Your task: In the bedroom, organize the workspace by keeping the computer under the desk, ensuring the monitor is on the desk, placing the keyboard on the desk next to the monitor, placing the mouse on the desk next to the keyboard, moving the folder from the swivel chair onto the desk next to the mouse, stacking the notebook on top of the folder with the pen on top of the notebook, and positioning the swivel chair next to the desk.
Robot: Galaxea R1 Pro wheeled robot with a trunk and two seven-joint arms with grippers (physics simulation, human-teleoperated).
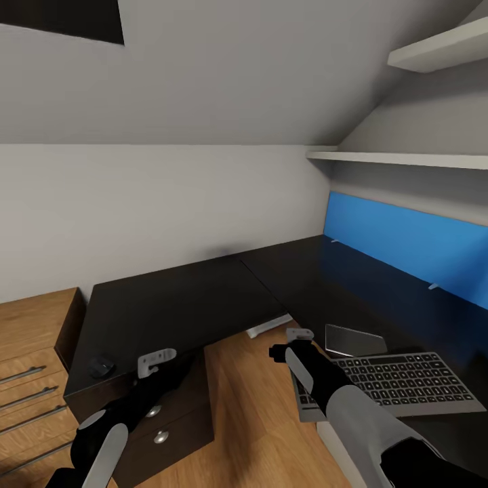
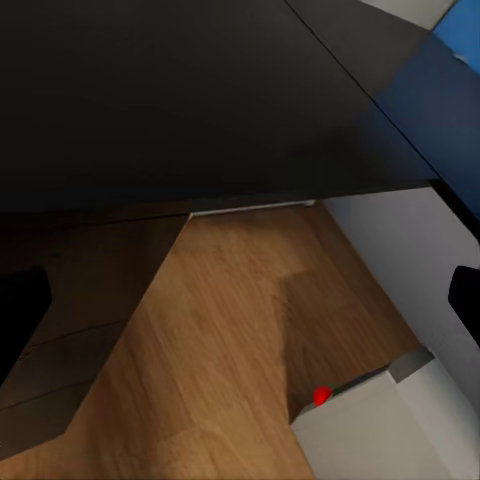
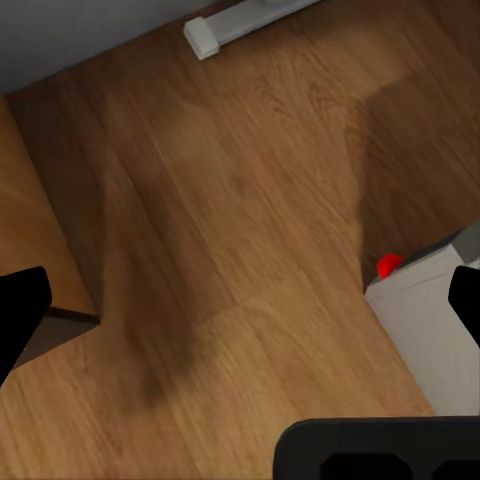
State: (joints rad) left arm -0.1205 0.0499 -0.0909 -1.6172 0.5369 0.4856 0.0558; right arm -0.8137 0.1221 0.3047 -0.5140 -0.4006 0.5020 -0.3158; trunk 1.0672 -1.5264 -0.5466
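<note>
Right, no brand, label or readable writing anywhere; key legends on the keyboard [image 1: 400, 388] too small to read. Desk [image 1: 203, 298] is L-shaped w/ black top, running into the room corner; blue panel [image 1: 407, 251] stands along its right-hand back edge, white shelves [image 1: 407, 159] above. Keyboard lies flat on the desk's right wing, near the front edge, w/ a small dark grey notebook [image 1: 354, 339] just behind its far-left corner, touching or nearly so. Small dark round item [image 1: 102, 366], maybe the mouse, sits on the left wing near the front edge, over the drawer unit w/ silver knobs [image 1: 157, 423]. Light wooden drawer unit [image 1: 34, 366] stands left of the desk.

Left gripper [image 1: 157, 361] hovers over the front edge of the left wing; right gripper [image 1: 298, 337] hangs over the wood floor [image 3: 240, 200] in the desk's inner corner, just left of the keyboard. Both hold nothing; how far open the pincers are, can't tell.

Both wrist views look down at the floor and catch a pale grey-white block w/ a small red light [image 3: 389, 264] at its corner, prob. the computer [image 2: 400, 420], low down by the desk's white side panel [image 2: 400, 250]. White T-foot [image 3: 240, 22] lies on the floor beyond.
</note>
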